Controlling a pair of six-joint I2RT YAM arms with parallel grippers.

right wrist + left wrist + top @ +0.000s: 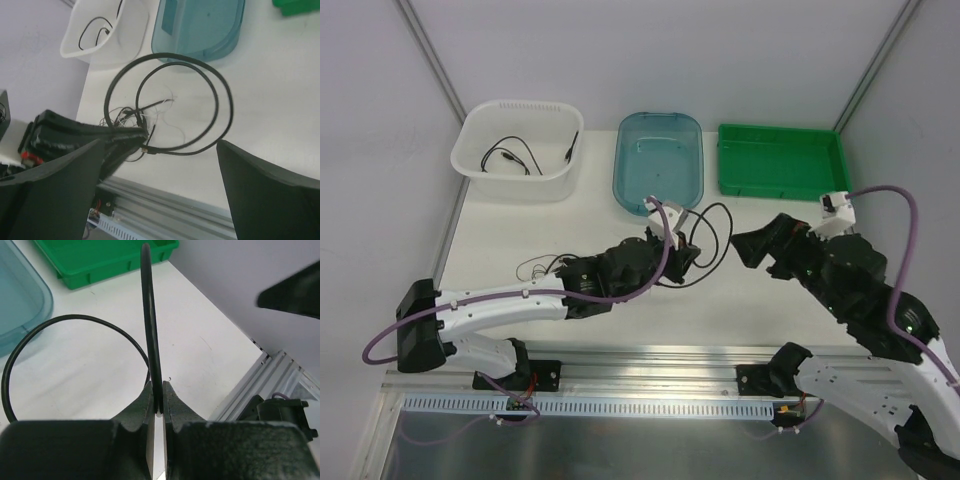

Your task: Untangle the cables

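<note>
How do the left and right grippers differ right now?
Left gripper is shut on the black cable. Right gripper is wide open and holds nothing. In the top view, left gripper points rightward and right gripper points leftward, with a gap between them. Both are black and two-fingered.

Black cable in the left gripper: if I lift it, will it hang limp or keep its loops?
Probably springy, not limp: the black cable stands upright in an arc above the left gripper and forms round loops. Likely light, being thin. It may drag along the thin wires tangled near its end.
</note>
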